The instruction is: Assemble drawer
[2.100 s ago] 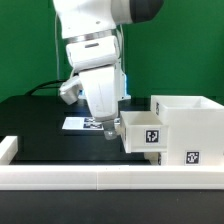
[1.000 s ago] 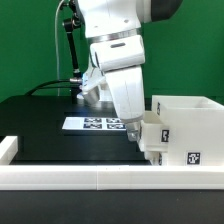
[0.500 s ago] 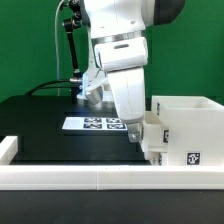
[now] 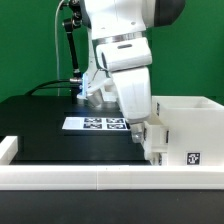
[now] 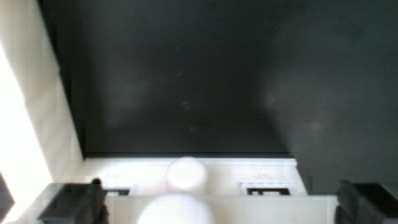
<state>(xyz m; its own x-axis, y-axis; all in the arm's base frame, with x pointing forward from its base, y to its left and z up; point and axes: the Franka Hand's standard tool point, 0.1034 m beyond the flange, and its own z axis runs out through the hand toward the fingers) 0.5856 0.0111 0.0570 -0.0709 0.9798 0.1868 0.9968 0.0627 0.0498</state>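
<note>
White gripper [image 4: 143,136] hangs jaws wide, gripping nothing, right against the small drawer box's [image 4: 155,139] front, which sits nearly pushed into the drawer case [image 4: 190,130] at the gripper's 3 o'clock, exterior view. Marker board [image 4: 95,124] lies at its 9 o'clock on the black table [image 4: 40,125]. Risk: an off-centre push could skew the box and jam it on the case's runners.

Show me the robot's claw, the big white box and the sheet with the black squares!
claw [image 4: 146,134], exterior view, its lower end by the box.
big white box [image 4: 195,125], exterior view, front wall.
marker board [image 4: 95,123], exterior view, printed top.
</note>
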